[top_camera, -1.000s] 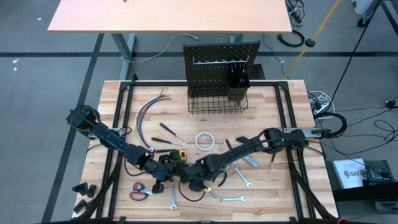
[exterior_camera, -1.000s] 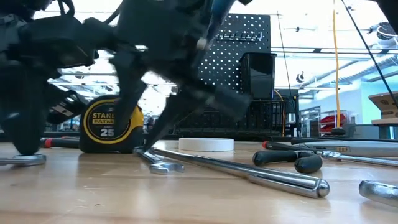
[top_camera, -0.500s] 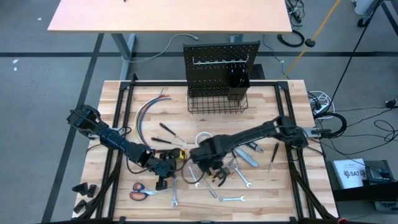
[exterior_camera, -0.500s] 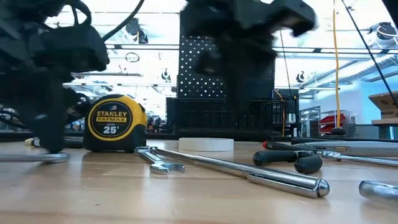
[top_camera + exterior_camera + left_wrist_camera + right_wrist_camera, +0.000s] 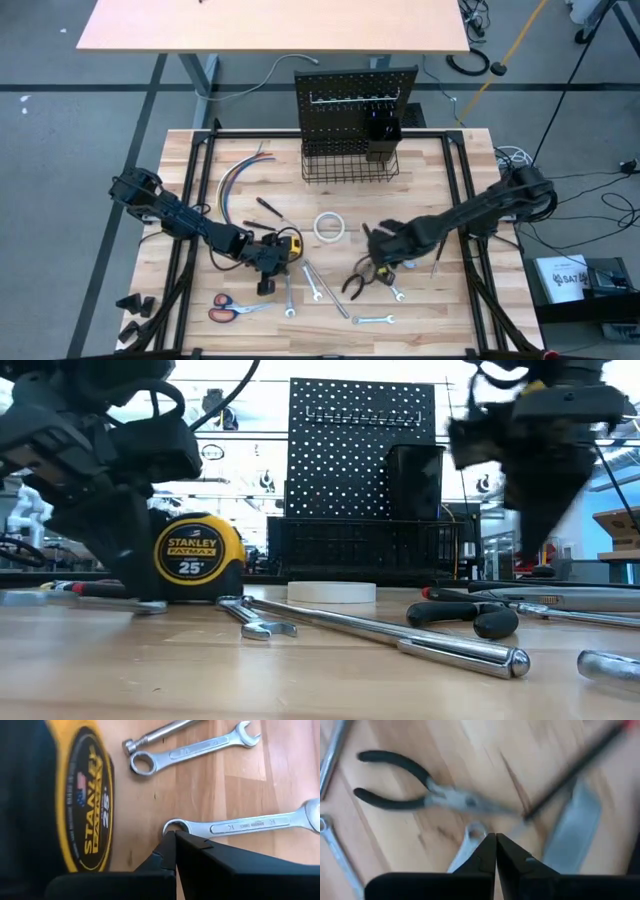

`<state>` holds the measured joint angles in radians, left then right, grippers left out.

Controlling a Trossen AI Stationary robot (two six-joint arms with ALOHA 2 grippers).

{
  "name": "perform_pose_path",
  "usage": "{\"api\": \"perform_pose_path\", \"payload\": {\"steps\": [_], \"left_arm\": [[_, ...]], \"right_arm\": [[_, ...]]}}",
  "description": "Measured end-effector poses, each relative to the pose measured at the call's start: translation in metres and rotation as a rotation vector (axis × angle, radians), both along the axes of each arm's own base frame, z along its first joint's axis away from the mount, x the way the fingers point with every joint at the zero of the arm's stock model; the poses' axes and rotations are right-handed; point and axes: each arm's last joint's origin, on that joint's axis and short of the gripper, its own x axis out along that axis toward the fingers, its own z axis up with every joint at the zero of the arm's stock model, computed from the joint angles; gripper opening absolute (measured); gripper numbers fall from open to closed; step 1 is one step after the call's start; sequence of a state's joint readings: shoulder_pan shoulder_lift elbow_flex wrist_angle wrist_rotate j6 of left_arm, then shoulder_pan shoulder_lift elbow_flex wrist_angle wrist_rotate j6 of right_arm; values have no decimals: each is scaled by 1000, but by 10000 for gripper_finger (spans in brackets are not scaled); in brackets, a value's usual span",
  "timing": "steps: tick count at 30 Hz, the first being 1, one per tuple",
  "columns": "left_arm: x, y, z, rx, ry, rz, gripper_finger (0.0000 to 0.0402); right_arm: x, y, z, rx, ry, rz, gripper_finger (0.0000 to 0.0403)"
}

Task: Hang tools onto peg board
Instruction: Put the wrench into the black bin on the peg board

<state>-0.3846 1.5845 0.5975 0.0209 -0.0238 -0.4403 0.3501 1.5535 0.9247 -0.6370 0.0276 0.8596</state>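
Fingers on both arms are pressed together, the left with the ring end of a wrench, the right holding nothing; right gripper [image 5: 378, 262] hovers just beside the pliers [image 5: 358, 281], whose handles point toward the left arm.

We see the peg board [image 5: 355, 95] standing upright at the far edge, black and perforated; the tools lie flat near us: yellow tape measure [image 5: 290, 246], silver wrenches [image 5: 315, 288], black-handled pliers [image 5: 357, 283], orange-handled scissors [image 5: 228, 307] at near left.
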Motion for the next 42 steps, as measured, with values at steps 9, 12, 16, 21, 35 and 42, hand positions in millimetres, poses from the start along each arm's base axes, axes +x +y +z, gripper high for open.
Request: {"api": "perform_pose_path", "payload": {"steps": [9, 12, 16, 21, 35, 42], "left_arm": [[7, 7, 3, 20, -68, -58, 1], [8, 8, 3, 31, -77, -72, 1], [10, 11, 3, 35, -84, -67, 1], [10, 11, 4, 24, -81, -50, 1], [3, 13, 0, -22, 35, 31, 1], [1, 12, -1, -63, 74, 45, 1]], "right_arm": [[-9, 8, -6, 155, -19, -40, 19], [-2, 10, -2, 184, -97, -25, 20], [5, 13, 2, 192, -187, 2, 21], [6, 12, 2, 163, -205, 13, 48], [56, 27, -8, -71, -713, 472, 153], [85, 40, -17, -398, -1037, 929, 150]]}}
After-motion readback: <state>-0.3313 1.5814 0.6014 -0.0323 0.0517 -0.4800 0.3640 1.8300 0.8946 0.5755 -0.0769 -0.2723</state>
